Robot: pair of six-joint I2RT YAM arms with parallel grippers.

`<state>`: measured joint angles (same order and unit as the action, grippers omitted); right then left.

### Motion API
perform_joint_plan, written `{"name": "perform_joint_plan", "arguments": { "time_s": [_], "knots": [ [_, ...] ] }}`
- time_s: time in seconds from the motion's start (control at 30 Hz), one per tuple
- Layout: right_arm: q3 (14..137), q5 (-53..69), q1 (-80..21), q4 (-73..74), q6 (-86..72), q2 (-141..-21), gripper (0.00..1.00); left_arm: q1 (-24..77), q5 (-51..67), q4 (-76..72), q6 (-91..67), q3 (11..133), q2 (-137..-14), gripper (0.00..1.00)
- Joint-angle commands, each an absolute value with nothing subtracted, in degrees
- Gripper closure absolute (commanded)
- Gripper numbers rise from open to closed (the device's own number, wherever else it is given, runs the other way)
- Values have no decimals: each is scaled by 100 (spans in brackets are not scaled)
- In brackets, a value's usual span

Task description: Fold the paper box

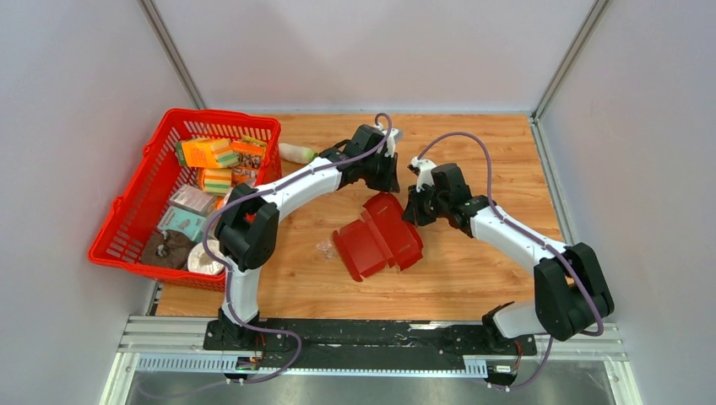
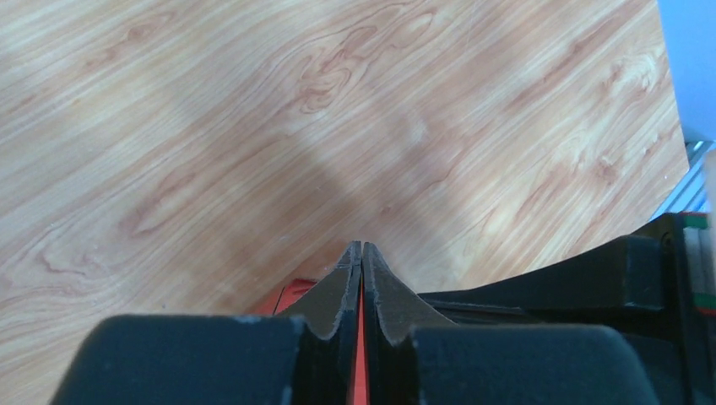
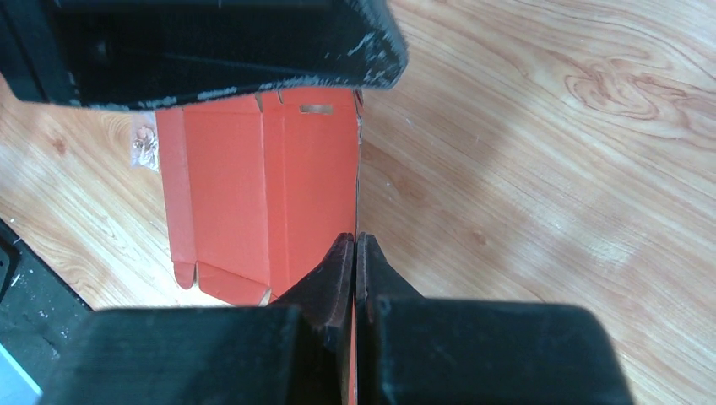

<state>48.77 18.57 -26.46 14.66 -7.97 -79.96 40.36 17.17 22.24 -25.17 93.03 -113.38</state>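
The paper box is a dark red creased cardboard piece, partly folded, on the wooden table between the two arms. My left gripper is at its far edge. In the left wrist view the left gripper is shut with a thin red sliver of the paper box between its fingers. My right gripper is at the box's right edge. In the right wrist view the right gripper is shut on the edge of a raised panel of the box, whose panels and small flaps spread to the left.
A red mesh basket with packets and sponges stands at the left. A white and green object lies behind the left arm. A small clear plastic scrap lies left of the box. White walls enclose the table.
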Motion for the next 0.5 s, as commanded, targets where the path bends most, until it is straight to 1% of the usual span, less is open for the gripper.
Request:
{"name": "perform_joint_plan", "arguments": {
  "time_s": [0.0,0.1,0.3,0.47],
  "knots": [
    [4983,1591,-2672,1178,-870,-7813,100,4025,1872,2171,-2408,8974,-11163,94],
    [4940,1529,-2681,1064,-914,-7778,100,4043,2055,2040,-2513,8693,-11031,97],
    [4913,1625,-2681,870,-1028,-7717,100,4148,2407,1575,-2908,8236,-10863,99],
    [4948,1679,-2698,888,-993,-7760,100,4254,2408,1415,-3024,8078,-10670,99]
  ]
}}
